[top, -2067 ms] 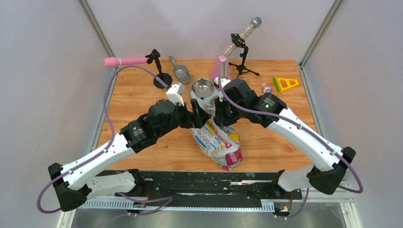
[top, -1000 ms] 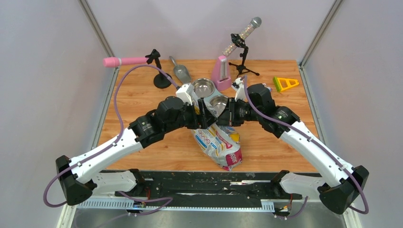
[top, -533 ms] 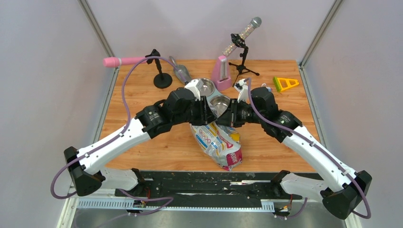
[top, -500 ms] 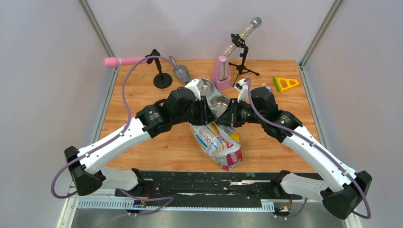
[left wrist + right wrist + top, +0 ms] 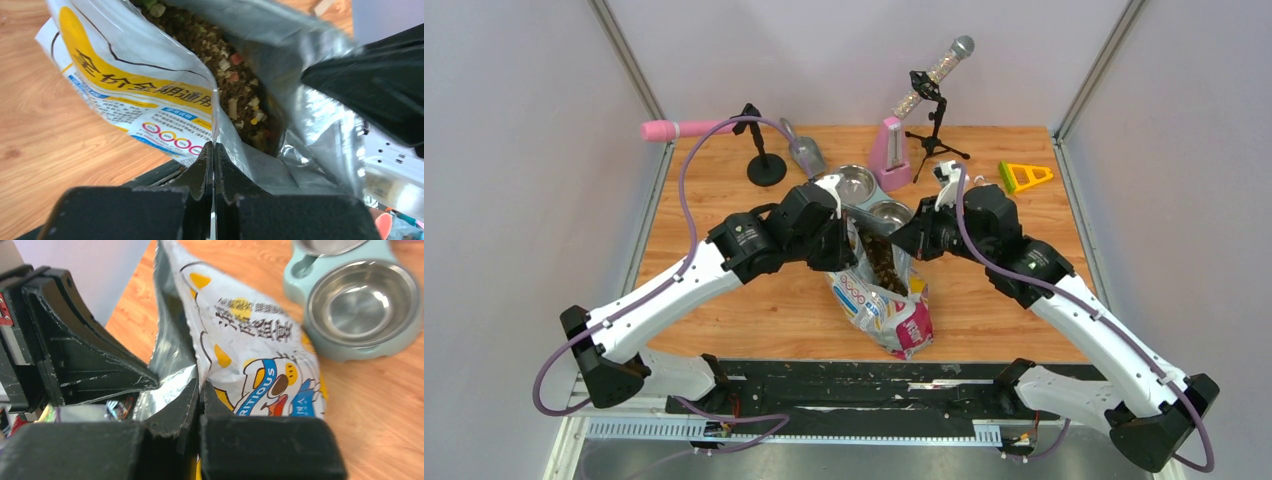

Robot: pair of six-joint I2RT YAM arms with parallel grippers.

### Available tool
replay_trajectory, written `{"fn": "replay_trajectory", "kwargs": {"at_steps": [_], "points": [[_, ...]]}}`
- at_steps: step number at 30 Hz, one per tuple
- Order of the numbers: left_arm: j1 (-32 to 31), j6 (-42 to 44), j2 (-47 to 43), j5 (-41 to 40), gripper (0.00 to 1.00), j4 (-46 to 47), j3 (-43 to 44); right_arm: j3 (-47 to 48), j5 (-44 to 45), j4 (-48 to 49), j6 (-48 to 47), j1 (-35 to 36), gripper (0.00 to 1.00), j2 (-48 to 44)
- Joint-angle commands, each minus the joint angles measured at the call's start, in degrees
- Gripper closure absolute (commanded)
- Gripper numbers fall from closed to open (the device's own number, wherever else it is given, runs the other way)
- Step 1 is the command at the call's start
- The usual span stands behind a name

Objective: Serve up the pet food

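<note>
The printed bag (image 5: 892, 312) stands in the middle of the table with its mouth pulled wide. Pet food (image 5: 884, 265), brown kibble with pale and coloured bits (image 5: 235, 95), fills its silver-lined inside. My left gripper (image 5: 848, 248) is shut on the bag's left lip, with its fingertips (image 5: 213, 148) pinching the edge. On the opposite lip my right gripper (image 5: 902, 240) is shut too, its tips (image 5: 200, 386) closed over the printed wall (image 5: 260, 347). Just behind the bag sit two empty steel bowls (image 5: 856, 185) in a teal holder (image 5: 345, 352).
A grey scoop (image 5: 805, 152) lies at the back left next to a black stand (image 5: 766, 170) holding a pink microphone (image 5: 686, 128). A pink metronome (image 5: 890, 152), a glitter microphone on a tripod (image 5: 934, 75) and a yellow triangle (image 5: 1024, 176) stand at the back right.
My left gripper closed on the bag's left lip. Both arms then drew apart, so the bag's mouth opened and the kibble came into sight.
</note>
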Motion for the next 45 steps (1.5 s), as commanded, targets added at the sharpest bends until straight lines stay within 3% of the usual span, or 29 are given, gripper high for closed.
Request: {"fn": "replay_trajectory", "kwargs": {"at_steps": [1,9,15,22,26,27,29,30,31,32,34,38,39,43,45], "points": [[0.23,2.24,-1.11,-2.56,1.00,-10.49,2.98,3.87,10.68,3.91,-4.32,0.02,1.00,-3.76],[0.23,1.82,-4.59,-10.11,1.00,-21.44,7.62,4.97,32.21,2.29,-6.91,0.01,1.00,-5.83],[0.23,3.77,-2.98,-15.39,1.00,-31.44,16.71,5.91,44.49,0.13,-7.54,0.02,1.00,-5.57],[0.23,6.02,-1.91,-25.02,1.00,-33.89,24.53,6.35,37.89,0.45,-7.53,0.01,1.00,-3.93],[0.23,8.64,-1.61,-23.32,0.97,-27.15,22.59,6.82,31.84,2.34,-7.34,0.00,1.00,-2.93],[0.25,8.95,-1.14,-22.82,0.71,-24.52,21.80,6.86,30.60,2.78,-7.28,0.01,1.00,-2.65],[0.23,10.00,-0.55,-22.10,0.34,-20.74,20.87,7.03,28.41,3.08,-7.21,-0.01,1.00,-2.13],[0.23,10.48,-0.41,-22.60,0.28,-19.63,20.62,7.00,27.46,3.13,-7.19,0.01,1.00,-1.94],[0.23,10.88,-0.35,-23.08,0.11,-17.22,19.90,6.95,26.42,3.17,-7.25,0.02,1.00,-1.77],[0.23,11.42,-0.45,-24.38,0.06,-15.98,19.65,6.84,25.50,3.29,-7.27,0.02,0.99,-1.74],[0.43,11.76,-0.97,-27.63,0.01,-12.50,18.14,6.69,24.00,3.45,-7.17,0.01,0.87,-1.84],[5.64,11.52,-2.18,-27.46,0.00,-6.24,13.99,7.42,21.20,3.71,-7.10,0.01,0.39,-3.12],[7.02,11.22,-2.44,-26.61,0.00,-4.68,12.55,7.54,20.15,3.93,-7.10,0.01,0.32,-3.63],[12.47,10.08,-3.17,-26.87,0.00,1.01,6.76,7.47,14.34,5.35,-7.36,0.02,0.05,-5.89],[15.12,9.04,-2.98,-27.05,0.00,3.88,3.65,7.59,11.77,5.99,-7.01,0.02,0.00,-6.55]]}}
